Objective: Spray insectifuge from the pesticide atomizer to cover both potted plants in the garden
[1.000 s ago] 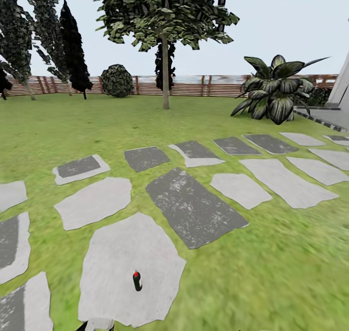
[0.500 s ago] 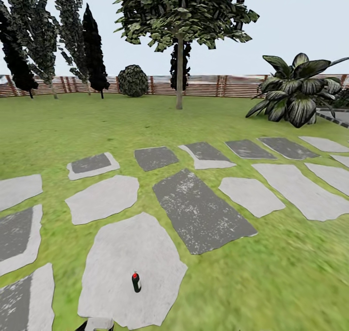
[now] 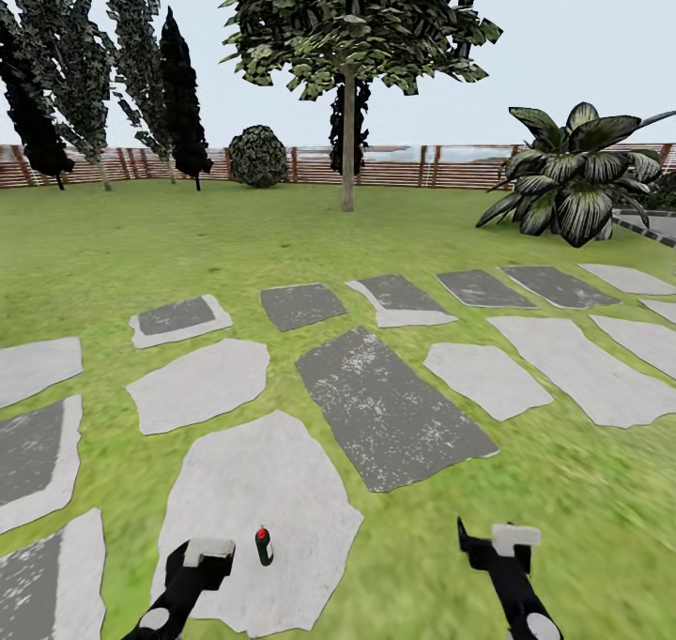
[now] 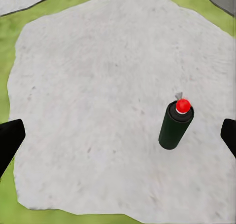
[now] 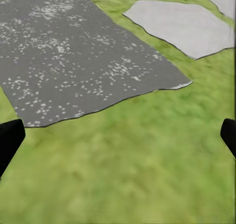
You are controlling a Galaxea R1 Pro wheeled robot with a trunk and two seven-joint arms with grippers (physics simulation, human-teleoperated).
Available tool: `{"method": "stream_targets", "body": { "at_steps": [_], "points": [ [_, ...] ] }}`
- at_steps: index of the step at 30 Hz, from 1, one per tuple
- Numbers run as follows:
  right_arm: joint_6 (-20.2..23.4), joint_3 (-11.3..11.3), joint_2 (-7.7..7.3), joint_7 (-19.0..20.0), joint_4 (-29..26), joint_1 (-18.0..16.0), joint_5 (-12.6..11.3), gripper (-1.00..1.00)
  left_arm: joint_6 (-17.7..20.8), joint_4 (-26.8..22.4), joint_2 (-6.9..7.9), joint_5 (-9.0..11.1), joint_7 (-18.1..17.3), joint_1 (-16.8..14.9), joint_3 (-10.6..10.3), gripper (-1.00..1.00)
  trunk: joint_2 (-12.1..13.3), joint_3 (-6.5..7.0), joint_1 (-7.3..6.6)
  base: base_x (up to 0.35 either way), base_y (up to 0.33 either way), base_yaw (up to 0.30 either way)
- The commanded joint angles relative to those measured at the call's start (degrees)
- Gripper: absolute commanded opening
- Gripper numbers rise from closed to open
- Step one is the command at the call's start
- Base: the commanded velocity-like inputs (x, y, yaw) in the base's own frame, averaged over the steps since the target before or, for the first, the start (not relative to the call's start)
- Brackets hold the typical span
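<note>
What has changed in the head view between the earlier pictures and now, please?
Both arms have risen into view: the left gripper now sits just left of the pesticide atomizer, and the right gripper is over the grass. Neither holds anything. Between the first two pictures the camera swung, shifting the whole scene. The atomizer stays upright on its pale stepping stone.
</note>
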Motion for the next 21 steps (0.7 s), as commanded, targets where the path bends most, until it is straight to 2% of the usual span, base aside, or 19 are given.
{"method": "stream_targets", "body": {
  "at_steps": [1, 4, 7, 13, 21],
  "points": [
    [1.53, 0.03, -0.02, -0.44, -1.48, -1.08, 0.01, 1.00, 0.53, -0.04, 0.02, -0.47, -0.03, -0.80, 0.08, 1.00, -0.02, -0.05, -0.01, 0.000, 0.000, 0.000],
    [3.35, 0.03, -0.02, -0.61, -3.33, -2.05, 0.00, 1.00, 3.36, 0.27, 0.18, -0.48, -1.15, -2.76, 0.02, 1.00, -0.02, -0.05, -0.01, 0.000, 0.000, 0.000],
    [3.76, 0.02, -0.10, -0.56, -3.81, -2.30, 0.06, 1.00, 4.65, 0.34, 0.22, -0.66, -2.22, -3.42, -0.16, 1.00, -0.02, -0.05, -0.01, 0.000, 0.000, 0.000],
    [3.91, 0.05, -0.15, -0.51, -3.88, -2.38, 0.10, 1.00, 4.81, -0.17, 0.07, -2.82, -2.58, -3.15, -0.42, 1.00, -0.02, -0.05, -0.01, 0.000, 0.000, 0.000],
    [3.91, 0.16, -0.12, -0.42, -4.04, -2.38, -0.01, 1.00, 4.81, -0.23, -0.03, -3.28, -2.55, -3.13, -0.28, 1.00, -0.02, -0.05, -0.01, 0.113, 0.092, 0.000]
  ]
}}
